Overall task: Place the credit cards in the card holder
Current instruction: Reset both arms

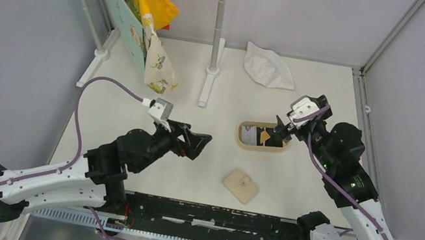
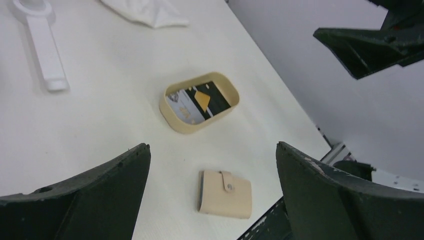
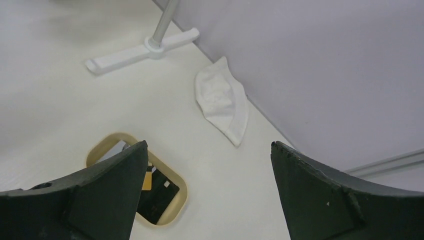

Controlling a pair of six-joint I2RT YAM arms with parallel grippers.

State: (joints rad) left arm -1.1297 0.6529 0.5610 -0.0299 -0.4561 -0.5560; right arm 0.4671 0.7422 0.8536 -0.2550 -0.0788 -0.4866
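Observation:
The credit cards lie in a tan oval tray: a black one, an orange one and a grey-white one. The beige card holder lies closed, snap up, on the table nearer than the tray; in the left wrist view the card holder shows between my fingers, well below them. My left gripper hangs open and empty, left of the tray. My right gripper is open and empty over the tray's right end, above the black card.
A crumpled white cloth lies at the back right. A pole on a white foot stands at the back middle. Coloured bags hang at the back left. A black rail runs along the near edge.

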